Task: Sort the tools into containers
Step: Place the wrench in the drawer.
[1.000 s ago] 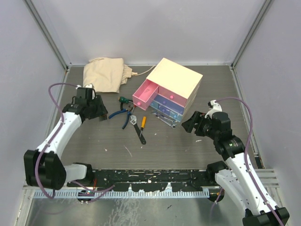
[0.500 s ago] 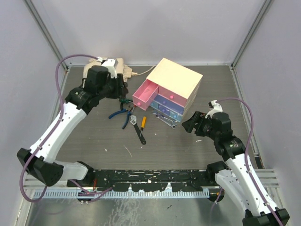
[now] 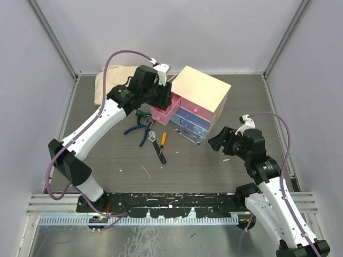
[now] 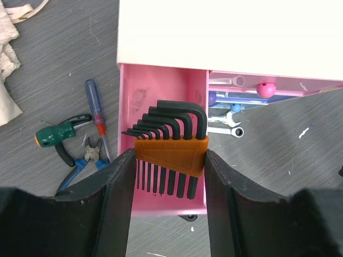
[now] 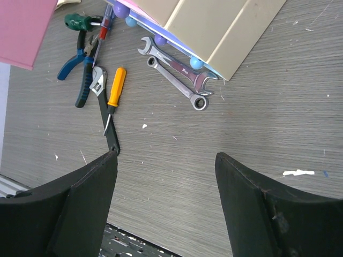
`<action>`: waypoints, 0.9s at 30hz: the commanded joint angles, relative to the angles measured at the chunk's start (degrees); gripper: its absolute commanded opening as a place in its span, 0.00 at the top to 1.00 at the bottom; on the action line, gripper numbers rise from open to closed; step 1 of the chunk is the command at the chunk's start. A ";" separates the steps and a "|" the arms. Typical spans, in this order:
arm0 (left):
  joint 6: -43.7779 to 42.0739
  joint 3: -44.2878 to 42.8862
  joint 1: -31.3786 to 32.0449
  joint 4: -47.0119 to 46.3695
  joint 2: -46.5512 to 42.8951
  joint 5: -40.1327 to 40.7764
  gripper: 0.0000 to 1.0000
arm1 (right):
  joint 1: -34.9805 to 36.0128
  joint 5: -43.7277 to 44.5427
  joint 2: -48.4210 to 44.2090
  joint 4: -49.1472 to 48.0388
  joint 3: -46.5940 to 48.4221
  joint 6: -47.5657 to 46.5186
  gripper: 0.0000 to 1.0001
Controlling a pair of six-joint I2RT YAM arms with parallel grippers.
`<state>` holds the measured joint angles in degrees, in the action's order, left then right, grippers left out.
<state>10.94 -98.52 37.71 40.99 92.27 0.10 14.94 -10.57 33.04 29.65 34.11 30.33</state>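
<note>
Basically early in the sort. Nearest, in front of the chest [image 3: 201,91] and to its right, the right gripper [image 5: 166,182] hangs over bare table [image 3: 182,166], fingers spread wide, nothing between them. In front of the chest's left half lie the black-handled adjustable wrench [image 5: 107,120] and orange-handled screwdriver [image 5: 116,88], side by side. Just beyond them are the blue-handled pliers [image 4: 88,155], a thin blue-and-red screwdriver [image 4: 95,107] and the green-handled screwdriver [image 4: 56,134], bunched together. Two silver spanners [image 5: 179,75] lie side by side right against the chest's front. One pink drawer [image 4: 161,88] is pulled out of the chest's top left, and its visible floor looks bare. The left gripper [image 4: 169,160] hovers directly over it, fingers half closed and clamped on the orange holder of a hex key set [image 4: 171,144]. So, judging by this, nothing is sorted yet, the hex keys are about to go in first, and seven loose tools are left. Far left of the chest sits a beige cloth [image 3: 120,83]. Hidden: the drawer floor under the hex keys, and the contents of the shut lower drawers [image 3: 187,119]. In the overhead view the left arm covers the hex keys. Where the wrench jaw meets the pliers is hard to untangle.
</note>
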 commanded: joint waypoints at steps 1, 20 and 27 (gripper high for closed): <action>-3.08 -5.95 0.37 -0.58 1.72 -1.02 0.54 | 0.16 1.14 -1.08 -0.09 1.31 0.39 0.22; -3.67 -5.38 0.41 -1.45 0.91 -0.30 0.47 | 0.08 2.61 -2.17 1.08 1.92 0.08 0.22; -2.94 0.05 0.30 -3.70 -7.70 1.57 0.41 | 0.08 5.75 -1.75 1.35 4.73 -0.96 0.22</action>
<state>7.90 -101.03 38.15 41.12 93.38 -0.03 14.94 -7.73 31.38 32.25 34.35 30.30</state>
